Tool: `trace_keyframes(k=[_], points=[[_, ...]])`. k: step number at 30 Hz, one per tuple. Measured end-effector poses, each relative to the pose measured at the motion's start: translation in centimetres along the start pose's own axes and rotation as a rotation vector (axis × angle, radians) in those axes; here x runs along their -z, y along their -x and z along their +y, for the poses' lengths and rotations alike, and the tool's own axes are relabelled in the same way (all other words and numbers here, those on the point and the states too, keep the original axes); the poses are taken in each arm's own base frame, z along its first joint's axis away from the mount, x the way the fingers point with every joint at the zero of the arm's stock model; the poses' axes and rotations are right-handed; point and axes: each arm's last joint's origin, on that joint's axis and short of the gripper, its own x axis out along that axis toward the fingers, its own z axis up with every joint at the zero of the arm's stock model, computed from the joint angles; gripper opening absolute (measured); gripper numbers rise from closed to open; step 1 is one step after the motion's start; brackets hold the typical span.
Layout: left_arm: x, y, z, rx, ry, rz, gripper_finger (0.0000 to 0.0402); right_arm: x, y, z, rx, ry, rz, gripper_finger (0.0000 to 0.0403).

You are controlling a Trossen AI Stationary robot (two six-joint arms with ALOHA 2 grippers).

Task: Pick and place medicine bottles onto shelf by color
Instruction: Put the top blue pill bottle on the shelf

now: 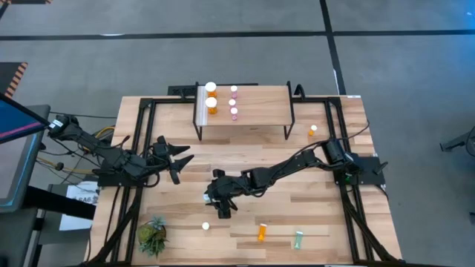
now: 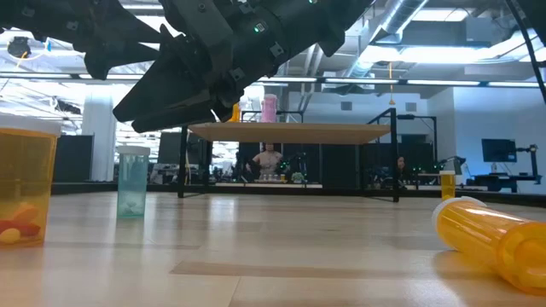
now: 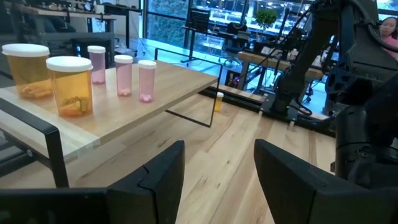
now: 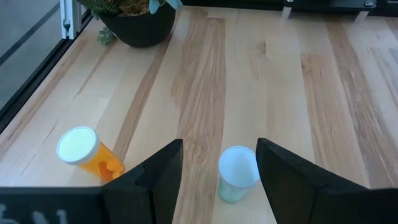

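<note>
1. The big wooden table [image 1: 312,185] is under both my arms.
2. The shelf [image 1: 256,119] stands at the far side of the table. Two big orange bottles [image 3: 69,86] and three pink bottles [image 3: 147,81] stand on its top, near the end with the white strip.
3. The potted plant [image 1: 153,236] sits at a near corner of the table.
4. My left gripper [image 1: 177,162] is in front of the shelf. Its fingers are open and hold nothing.
5. My right gripper [image 4: 214,171] is over the middle of the table. Its fingers are part open, with a small pale green bottle [image 4: 237,173] standing between them. I am not touching it.
6. A small orange bottle [image 4: 86,152] stands near the green one.
7. Another orange bottle [image 1: 263,232] lies on its side near the front edge, beside a lying green bottle [image 1: 298,239].
8. One tiny orange bottle [image 1: 313,130] stands by the shelf's right end.
</note>
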Motion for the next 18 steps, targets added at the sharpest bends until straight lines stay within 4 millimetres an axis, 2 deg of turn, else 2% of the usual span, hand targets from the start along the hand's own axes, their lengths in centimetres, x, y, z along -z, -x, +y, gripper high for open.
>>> trace_keyframes(k=[18], points=[[0.00, 0.00, 0.00, 0.000, 0.009, 0.000, 0.0180, 0.01, 0.00, -0.02, 0.001, -0.010, 0.001, 0.0225]])
